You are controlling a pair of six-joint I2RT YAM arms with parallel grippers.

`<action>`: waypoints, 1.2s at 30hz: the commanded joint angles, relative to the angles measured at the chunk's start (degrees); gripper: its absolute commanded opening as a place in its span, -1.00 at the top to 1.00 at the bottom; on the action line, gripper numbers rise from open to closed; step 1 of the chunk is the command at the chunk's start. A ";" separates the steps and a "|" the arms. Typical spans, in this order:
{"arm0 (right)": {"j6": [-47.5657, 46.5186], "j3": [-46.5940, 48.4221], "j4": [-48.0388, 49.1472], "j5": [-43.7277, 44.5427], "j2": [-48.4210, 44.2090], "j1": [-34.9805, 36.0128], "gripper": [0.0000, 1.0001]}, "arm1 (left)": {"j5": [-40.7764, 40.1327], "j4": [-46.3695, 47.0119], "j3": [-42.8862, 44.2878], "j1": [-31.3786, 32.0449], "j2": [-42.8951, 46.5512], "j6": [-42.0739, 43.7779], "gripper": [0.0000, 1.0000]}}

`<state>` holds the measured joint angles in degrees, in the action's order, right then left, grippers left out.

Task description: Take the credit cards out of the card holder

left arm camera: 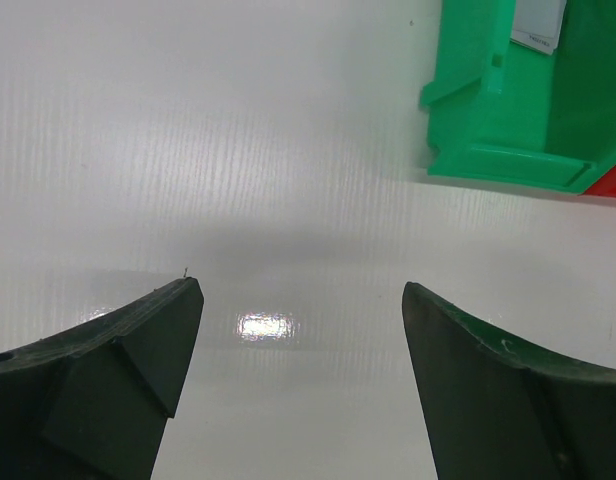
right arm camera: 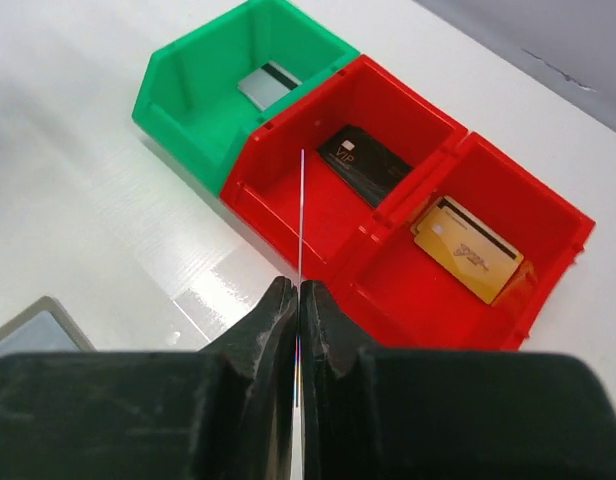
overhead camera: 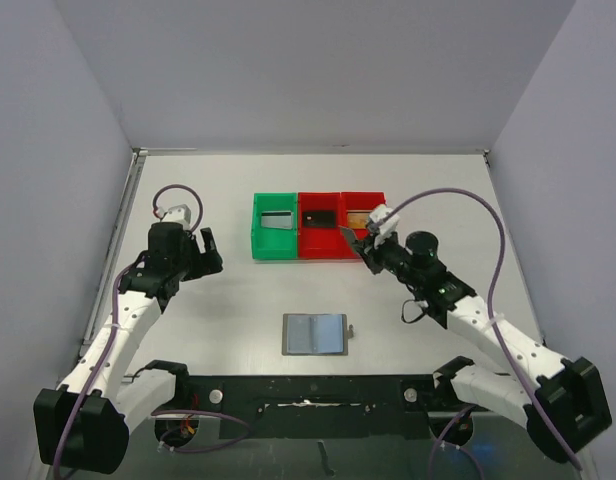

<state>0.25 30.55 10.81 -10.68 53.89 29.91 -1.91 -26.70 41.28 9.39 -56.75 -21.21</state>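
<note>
A thin card [right arm camera: 301,200] is gripped edge-on in the clenched right pincer [right arm camera: 299,288] above the red bins [right arm camera: 273,195]. The left pincer [left arm camera: 303,300] is held released over the bench [left arm camera: 188,150], and the card holder [overhead camera: 315,333] is seen lying open at the near side.

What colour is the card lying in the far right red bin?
The card is gold, seen best in the right wrist view.

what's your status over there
Left fingers open, empty, by green bin. Right fingers shut on a thin card, near red bins. Card holder open on table, nothing blocking.
</note>
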 commanded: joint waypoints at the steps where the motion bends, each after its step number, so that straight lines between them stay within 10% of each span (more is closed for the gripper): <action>1: -17.02 13.57 -8.25 -7.20 12.99 0.25 1.00 | -4.82 3.05 1.72 -0.29 1.45 1.50 -0.62; 19: -38.75 47.25 -22.79 -2.75 47.09 0.32 1.00 | -9.65 3.61 0.93 -1.39 6.08 1.69 -0.62; 36: -47.65 56.42 -26.11 3.87 58.49 0.56 1.00 | -8.58 3.83 0.72 -1.57 6.37 2.14 -0.62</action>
<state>-44.34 83.29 -16.38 -9.82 111.11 30.37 -10.87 -26.24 41.25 8.14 -51.18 -20.25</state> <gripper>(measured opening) 0.031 0.807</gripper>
